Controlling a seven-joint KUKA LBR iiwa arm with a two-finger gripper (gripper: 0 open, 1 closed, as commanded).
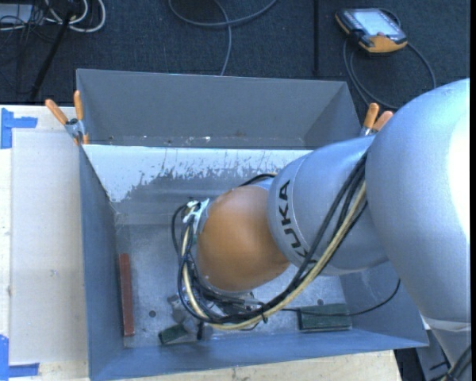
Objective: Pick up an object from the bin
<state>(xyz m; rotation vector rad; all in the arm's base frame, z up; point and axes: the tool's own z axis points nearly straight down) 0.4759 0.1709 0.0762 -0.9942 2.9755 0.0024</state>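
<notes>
The gripper (187, 317) hangs beside a small dark block (172, 336) at the bin's (95, 213) front; whether its jaws are spread I cannot tell. The block looks light and stiff, so it is probably best pinched across its narrow sides.

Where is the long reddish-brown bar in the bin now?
In the camera view, the reddish-brown bar lies on the bin floor along the left wall, left of the arm's orange cover and apart from the small dark piece.
</notes>
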